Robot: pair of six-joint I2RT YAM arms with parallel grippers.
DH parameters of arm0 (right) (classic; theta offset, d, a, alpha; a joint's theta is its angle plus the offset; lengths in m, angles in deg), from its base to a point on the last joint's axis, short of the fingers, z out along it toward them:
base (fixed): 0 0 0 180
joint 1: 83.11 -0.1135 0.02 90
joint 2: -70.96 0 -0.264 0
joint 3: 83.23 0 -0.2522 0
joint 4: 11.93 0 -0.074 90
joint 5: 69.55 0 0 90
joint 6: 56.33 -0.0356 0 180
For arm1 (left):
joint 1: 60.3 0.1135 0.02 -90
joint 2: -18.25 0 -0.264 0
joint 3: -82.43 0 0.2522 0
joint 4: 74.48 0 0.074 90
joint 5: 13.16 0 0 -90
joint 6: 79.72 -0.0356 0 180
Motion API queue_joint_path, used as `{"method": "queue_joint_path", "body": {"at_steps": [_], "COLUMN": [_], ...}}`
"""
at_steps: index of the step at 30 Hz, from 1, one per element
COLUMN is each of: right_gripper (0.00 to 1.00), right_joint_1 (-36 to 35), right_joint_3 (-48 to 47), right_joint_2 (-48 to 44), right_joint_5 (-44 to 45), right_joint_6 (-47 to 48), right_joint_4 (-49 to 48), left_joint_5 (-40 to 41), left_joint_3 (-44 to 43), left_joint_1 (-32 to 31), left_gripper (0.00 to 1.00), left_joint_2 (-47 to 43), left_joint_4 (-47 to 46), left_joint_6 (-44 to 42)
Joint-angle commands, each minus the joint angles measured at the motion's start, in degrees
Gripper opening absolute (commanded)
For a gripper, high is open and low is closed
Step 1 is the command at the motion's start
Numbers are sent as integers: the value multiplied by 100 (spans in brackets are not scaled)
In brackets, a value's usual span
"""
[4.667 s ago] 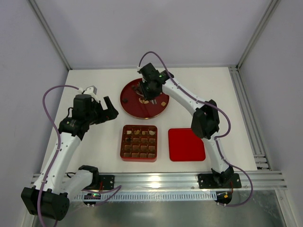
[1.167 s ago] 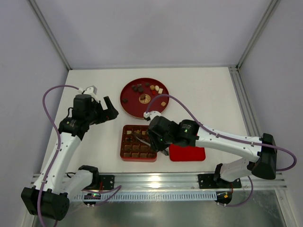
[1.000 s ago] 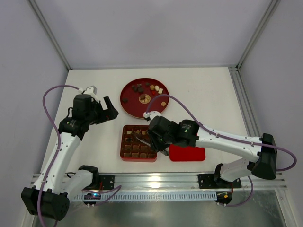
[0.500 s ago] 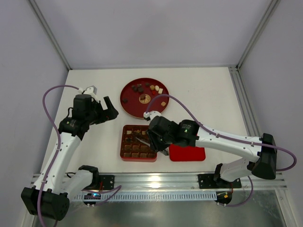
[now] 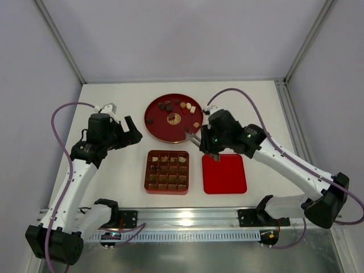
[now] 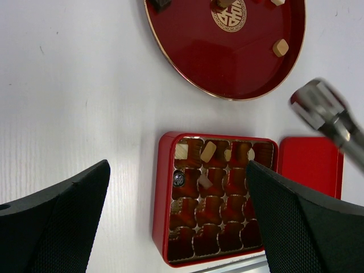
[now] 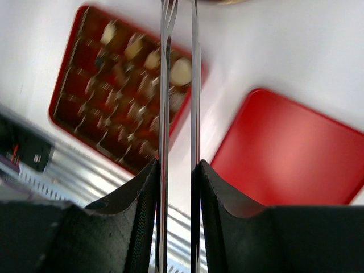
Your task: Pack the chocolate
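The only sign is a gold round emblem (image 6: 229,12) at the centre of the round red plate (image 6: 227,62), top of the left wrist view. Its ornamental character is too small to read; no other text is legible.

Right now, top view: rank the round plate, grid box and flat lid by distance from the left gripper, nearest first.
1. round red plate: just right of the open left gripper, slightly farther back on the table.
2. red grid box: toward the near edge, a little to the gripper's right.
3. flat red lid: beyond the box, on its right side.
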Motion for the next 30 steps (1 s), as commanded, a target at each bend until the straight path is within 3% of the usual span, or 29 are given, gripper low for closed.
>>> {"method": "queue_joint_path", "body": {"at_steps": [1,5,10,14,18,24,30], "right_gripper": [35,35,35,35,42,50,52], "right_joint_1": [1403,2898,3931,4134,4221,4257,4257], "right_joint_3": [-271,-201,-455,-1104,-1448,-1712,-2072], "right_joint_2": [-242,135,1110,2190,2859,3405,3959], "right_joint_5": [-207,-568,-787,-420,-120,-111,-85], "right_joint_6": [564,793,802,907,899,916,1039], "right_joint_4": [-157,-770,-1422,-1695,-1844,-1854,-1608], "left_joint_5": [-134,-318,-450,-424,-406,-398,-424], "left_joint_3": [23,14,5,32,32,32,40], "left_joint_1": [2,2,2,2,2,2,2], "left_gripper": [100,100,100,100,100,100,100], "left_joint_2": [19,98,116,2,-25,-69,-51], "left_joint_4": [-91,-108,-152,-170,-170,-170,-170], "left_joint_6": [-61,-52,-35,-35,-35,-35,-26]}}
